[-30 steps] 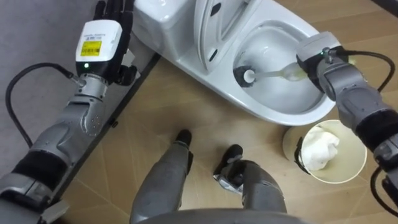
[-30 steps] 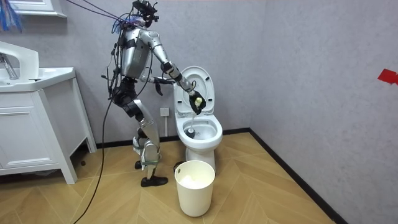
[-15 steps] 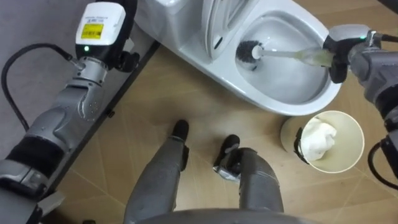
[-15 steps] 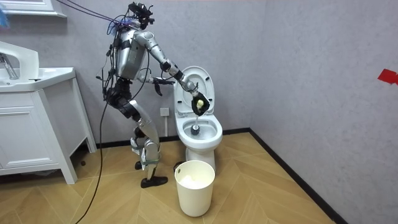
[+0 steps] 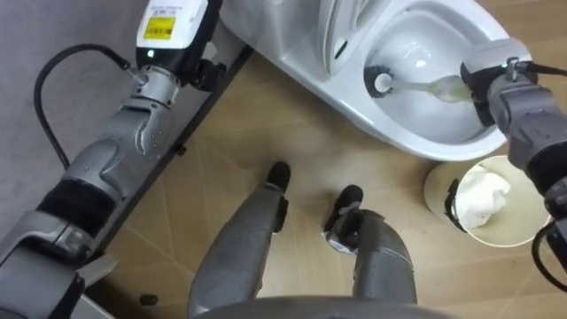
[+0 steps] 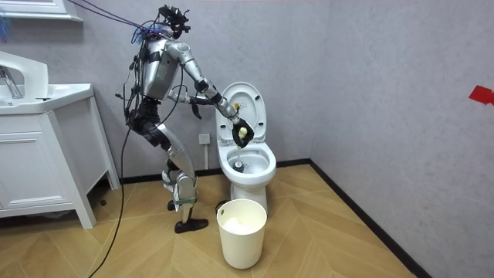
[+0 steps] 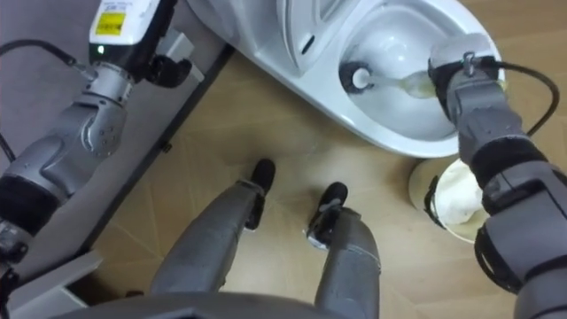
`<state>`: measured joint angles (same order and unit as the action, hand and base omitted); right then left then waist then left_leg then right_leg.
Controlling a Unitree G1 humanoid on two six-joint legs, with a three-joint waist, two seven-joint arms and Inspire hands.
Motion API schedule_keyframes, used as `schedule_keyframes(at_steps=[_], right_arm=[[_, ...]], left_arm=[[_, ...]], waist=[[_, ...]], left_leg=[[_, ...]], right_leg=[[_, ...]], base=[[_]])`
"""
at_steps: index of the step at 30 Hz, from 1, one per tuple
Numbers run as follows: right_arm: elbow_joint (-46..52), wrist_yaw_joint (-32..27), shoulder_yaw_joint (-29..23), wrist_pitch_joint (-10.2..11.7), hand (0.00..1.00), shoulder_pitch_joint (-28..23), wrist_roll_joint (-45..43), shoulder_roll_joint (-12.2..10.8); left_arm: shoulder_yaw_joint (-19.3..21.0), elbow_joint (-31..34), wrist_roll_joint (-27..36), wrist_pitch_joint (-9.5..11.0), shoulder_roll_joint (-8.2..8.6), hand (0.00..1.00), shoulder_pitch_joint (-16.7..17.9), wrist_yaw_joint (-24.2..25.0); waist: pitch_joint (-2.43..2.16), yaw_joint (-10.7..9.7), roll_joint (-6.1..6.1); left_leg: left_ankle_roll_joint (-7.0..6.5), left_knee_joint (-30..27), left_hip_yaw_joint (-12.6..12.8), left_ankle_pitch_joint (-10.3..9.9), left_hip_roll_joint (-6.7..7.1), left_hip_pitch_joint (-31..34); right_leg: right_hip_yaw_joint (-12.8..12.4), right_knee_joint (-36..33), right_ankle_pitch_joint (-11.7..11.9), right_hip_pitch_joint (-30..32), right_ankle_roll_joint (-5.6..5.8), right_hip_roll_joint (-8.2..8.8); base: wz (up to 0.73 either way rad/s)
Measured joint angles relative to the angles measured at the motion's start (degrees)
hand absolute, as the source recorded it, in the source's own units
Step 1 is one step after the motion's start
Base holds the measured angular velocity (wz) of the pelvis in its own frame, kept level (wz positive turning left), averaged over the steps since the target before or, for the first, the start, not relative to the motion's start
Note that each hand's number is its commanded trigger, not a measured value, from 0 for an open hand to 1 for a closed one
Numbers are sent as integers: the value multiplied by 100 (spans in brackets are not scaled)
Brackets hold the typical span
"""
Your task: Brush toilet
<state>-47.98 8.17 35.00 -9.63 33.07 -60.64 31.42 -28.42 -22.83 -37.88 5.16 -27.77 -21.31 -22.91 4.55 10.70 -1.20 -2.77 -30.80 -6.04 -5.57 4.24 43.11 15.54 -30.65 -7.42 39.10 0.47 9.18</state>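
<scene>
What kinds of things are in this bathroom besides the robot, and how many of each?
toilet: 1
toilet brush: 1
waste bin: 1
sink cabinet: 1
Total: 4

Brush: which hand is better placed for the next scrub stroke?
Right. The right hand grips the brush, whose head sits down in the bowl. The left hand is up beside the tank, away from the brush.

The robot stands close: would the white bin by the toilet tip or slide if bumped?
The bin looks thin-walled and holds a crumpled white wad, so probably light. On the smooth wood floor it would likely slide; a high knock might tip it.
</scene>
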Motion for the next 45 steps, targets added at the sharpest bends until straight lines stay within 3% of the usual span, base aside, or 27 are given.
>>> schedule_keyframes(at_steps=[2,3,4,5,9,14,16,18,19,21,25,30,38,41,45], right_arm=[[173,115,54,-50,100,-53,-114,-4],[216,173,99,-52,100,-54,-243,-7],[230,242,170,-58,100,-44,-269,-6],[227,266,201,-58,100,-43,-267,-4],[-290,120,320,10,100,136,180,21],[-1520,-304,148,431,100,522,1915,-1],[-1902,-501,-85,612,100,602,2895,-4],[-2133,-621,-273,696,100,713,3538,6],[-2219,-760,-475,739,100,774,3911,-3],[-2448,-947,-646,787,100,972,4309,2],[-2536,-1139,-951,943,100,1078,4329,0],[-2536,-1245,-1000,1055,100,1203,4311,41],[-2622,-1326,-993,1102,100,1204,3851,52],[-2589,-1331,-960,1100,100,1194,3269,57],[-2373,-1386,-831,1000,100,1118,2181,66]], left_arm=[[-2,-14,-2,-4,-23,0,34,63],[-2,-14,-2,-10,-43,0,82,103],[-59,-14,-1,-12,-64,0,134,112],[-113,-14,0,-16,-76,0,147,112],[-424,-5,2,-16,-162,0,171,97],[-484,65,-15,-15,-268,0,161,27],[-486,172,-14,-16,-457,0,163,-18],[-475,242,-12,-17,-578,0,162,-88],[-444,340,1,-17,-675,0,162,-98],[-425,367,0,-17,-705,0,135,-159],[-257,372,-6,-17,-638,0,69,-346],[-214,372,-7,-2,-646,0,3,-407],[-201,421,-234,25,-585,0,-188,12],[-163,422,-266,12,-449,0,-201,238],[-154,386,-288,7,-216,0,-218,514]], waist=[[-19,48,-7],[-50,45,-2],[-113,21,13],[-137,3,15],[-146,-16,7],[-125,-199,-31],[-51,-256,-209],[-29,-376,-247],[4,-419,-304],[28,-488,-347],[75,-620,-435],[77,-743,-449],[72,-710,-442],[74,-597,-405],[81,-383,-201]], left_leg=[[12,-4,66,-8,-50,-53],[14,15,95,-8,-56,-79],[19,37,105,-5,-58,-92],[23,59,105,-2,-54,-108],[38,144,117,11,-41,-274],[41,156,91,63,50,-206],[45,190,187,80,128,-186],[41,202,165,140,146,-97],[49,203,165,167,145,-50],[42,186,174,216,140,57],[-8,84,365,279,46,315],[-148,73,651,323,29,454],[-238,-115,661,292,49,546],[-289,-138,672,256,16,454],[-355,-178,721,169,2,326]], right_leg=[[-75,19,13,-27,-17,-52],[-110,1,10,-25,-21,-55],[-118,3,7,-25,-22,-54],[-117,5,5,-32,-23,-49],[-121,-19,-43,-147,-12,-25],[-123,-188,-91,-26,-15,95],[-282,-411,-159,158,1,191],[-259,-411,-154,229,31,205],[-275,-403,-132,281,41,194],[-303,-392,-83,377,36,175],[-505,-405,-13,605,56,55],[-784,-488,49,811,143,67],[-791,-484,72,788,189,76],[-746,-406,84,680,194,66],[-749,-352,84,551,196,70]], base=[[-18],[-12],[-6],[0],[1],[9],[0],[6],[5],[2],[2],[-3],[0],[-7],[-8]])
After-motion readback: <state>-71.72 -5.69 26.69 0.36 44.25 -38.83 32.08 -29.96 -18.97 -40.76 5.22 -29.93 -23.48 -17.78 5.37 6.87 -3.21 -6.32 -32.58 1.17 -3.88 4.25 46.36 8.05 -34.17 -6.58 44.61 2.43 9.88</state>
